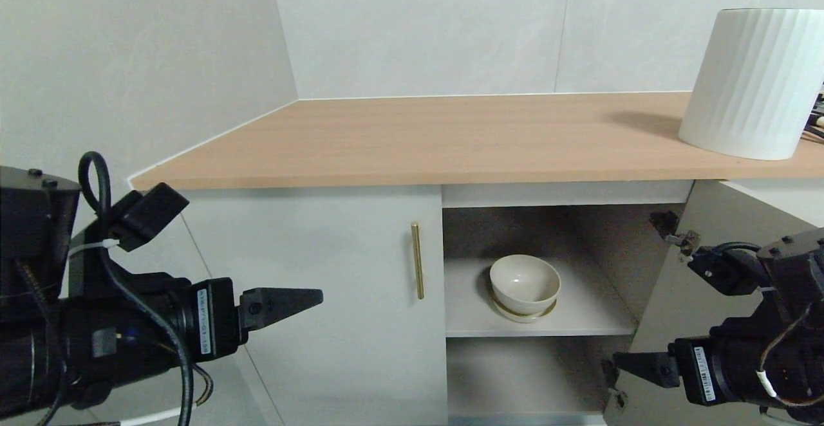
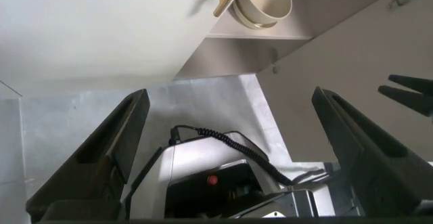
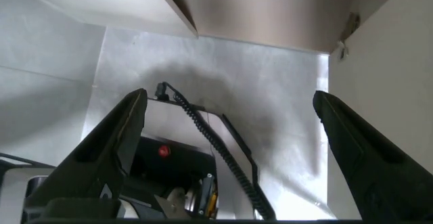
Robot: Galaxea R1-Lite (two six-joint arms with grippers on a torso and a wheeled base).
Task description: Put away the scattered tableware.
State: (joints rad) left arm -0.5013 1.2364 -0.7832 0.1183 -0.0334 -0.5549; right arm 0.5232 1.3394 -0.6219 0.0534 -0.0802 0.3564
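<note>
hanging low before the cupboard point(image 1: 566, 193), the left hand point(image 1: 299, 300) has its two fingers point(image 2: 108, 149) spread wide apart with nothing between them, and it points toward the closed left door point(image 1: 309, 265). the right hand point(image 1: 634, 367) is low on the other side, just beside the right door point(image 1: 669, 291), which stands wide, and its fingers are likewise spread wide and hold nothing. a slim gold handle point(image 1: 417, 260) stands upright along the inner edge of the closed door. past it, in the uncovered right half, a cream bowl point(image 1: 524, 281) stands upright on a small plate point(image 1: 523, 314) on the upper shelf point(image 1: 599, 313), toward its left side and well apart from both hands. the compartment under that shelf lies in shade. above the cupboard runs the wooden table point(image 1: 418, 136), and at its far right stands a white ribbed container point(image 1: 753, 78), near the front edge. pale walls point(image 1: 418, 27) close the corner behind.
</note>
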